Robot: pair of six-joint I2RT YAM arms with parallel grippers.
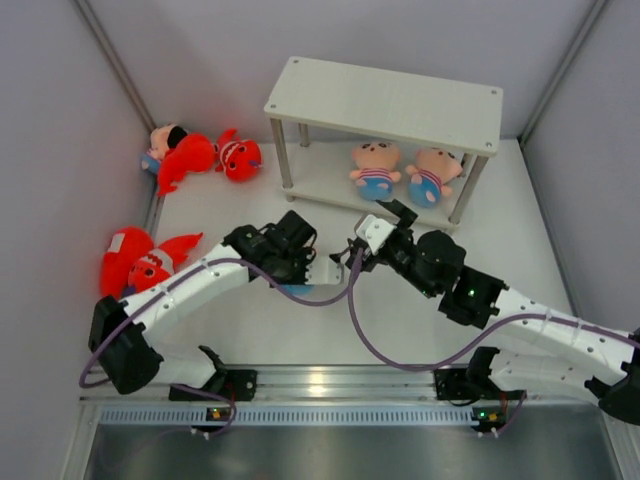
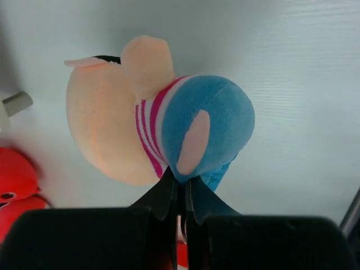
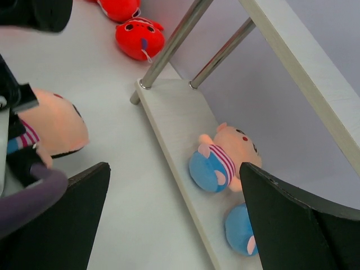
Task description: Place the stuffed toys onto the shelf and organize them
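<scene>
A peach-skinned plush doll in pink-striped shirt and blue bottoms (image 2: 163, 112) is pinched by its blue end in the closed left gripper (image 2: 181, 188) — at 7 o'clock from the off-white two-tier shelf (image 1: 390, 100). The right gripper (image 3: 174, 219) gapes wide — empty.

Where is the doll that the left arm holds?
The doll is mid-table in the top view, in front of the shelf, its blue bottom pinched in the left gripper.

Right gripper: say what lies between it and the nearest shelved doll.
Only bare table and the shelf's front edge, seen in the right wrist view; the open right gripper faces the doll with no toy between.
</scene>
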